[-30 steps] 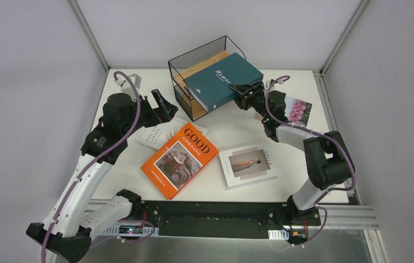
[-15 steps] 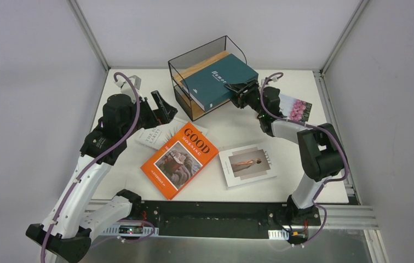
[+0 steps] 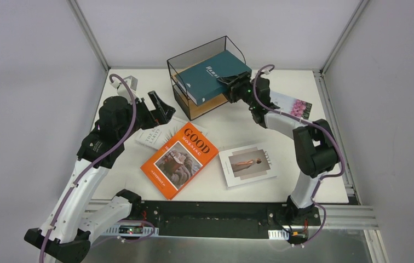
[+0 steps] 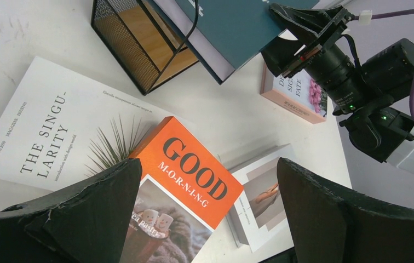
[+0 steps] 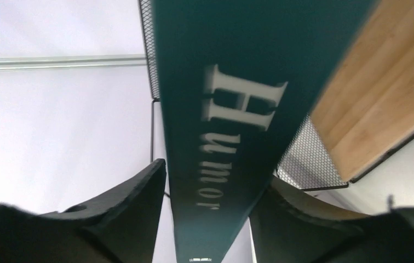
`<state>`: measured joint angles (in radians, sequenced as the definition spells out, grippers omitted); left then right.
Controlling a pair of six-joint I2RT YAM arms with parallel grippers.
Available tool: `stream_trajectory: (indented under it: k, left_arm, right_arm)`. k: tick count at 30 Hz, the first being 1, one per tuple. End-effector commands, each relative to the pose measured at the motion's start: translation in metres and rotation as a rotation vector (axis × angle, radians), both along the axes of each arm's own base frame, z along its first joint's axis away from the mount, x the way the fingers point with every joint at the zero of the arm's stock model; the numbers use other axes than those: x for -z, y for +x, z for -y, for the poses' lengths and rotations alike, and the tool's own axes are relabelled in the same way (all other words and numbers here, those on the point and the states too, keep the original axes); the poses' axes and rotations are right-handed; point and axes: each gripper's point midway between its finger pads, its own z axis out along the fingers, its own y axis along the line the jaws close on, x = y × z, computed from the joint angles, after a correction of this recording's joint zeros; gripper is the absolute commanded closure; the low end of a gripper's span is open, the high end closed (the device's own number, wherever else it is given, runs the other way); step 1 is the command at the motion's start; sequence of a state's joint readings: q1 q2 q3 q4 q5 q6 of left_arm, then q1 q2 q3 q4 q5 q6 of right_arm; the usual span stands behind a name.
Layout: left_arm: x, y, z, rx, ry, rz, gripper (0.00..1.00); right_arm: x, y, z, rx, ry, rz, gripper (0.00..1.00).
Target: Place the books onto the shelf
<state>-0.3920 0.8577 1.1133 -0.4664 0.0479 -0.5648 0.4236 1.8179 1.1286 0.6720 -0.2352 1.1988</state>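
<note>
orange book and style book flat on near tabletop. palm-leaf book just behind; left tool over it, fingers wide apart, holding nothing. far: right tool clamped on teal book, which lies partly on shelf upper board. pink-flower book far right.

Robot lab (white walls, aluminium frame)

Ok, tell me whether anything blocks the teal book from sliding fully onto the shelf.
Nothing visible does. The right gripper holds the teal book partway inside the shelf, on its upper tier, and the wooden board showing beside the book is bare.
</note>
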Motion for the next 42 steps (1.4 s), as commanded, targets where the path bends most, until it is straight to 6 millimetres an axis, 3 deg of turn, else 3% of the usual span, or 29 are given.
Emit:
stream_trajectory:
  k: [1,2,5,11,25,33,42]
  left_arm:
    - [-0.006,-0.004,-0.004,-0.008,-0.003,0.024,0.01]
    - [-0.006,-0.004,-0.004,-0.01,-0.002,0.024,0.01]
    - [-0.005,-0.005,-0.005,-0.012,-0.006,0.021,0.01]
    - [-0.002,-0.005,-0.004,-0.012,-0.013,0.01,0.01]
    - [0.0,-0.007,-0.003,-0.01,-0.017,0.007,0.01]
    - [0.0,-0.007,-0.003,-0.007,-0.021,0.005,0.01]
    - [-0.004,-0.012,-0.005,-0.011,-0.028,0.023,0.01]
  right_arm:
    - [0.022,-0.001,-0.004,0.007,-0.131,-0.057,0.32]
    - [0.023,-0.003,-0.003,0.005,-0.144,-0.067,0.21]
    - [0.032,-0.012,0.002,0.004,-0.191,-0.116,0.07]
    - [0.029,-0.028,0.006,-0.019,-0.193,-0.118,0.01]
    - [-0.037,-0.052,0.006,-0.089,-0.179,0.026,0.01]
    - [-0.044,-0.05,0.004,-0.09,-0.176,0.033,0.01]
    - [-0.044,-0.018,-0.014,-0.112,-0.191,0.057,0.03]
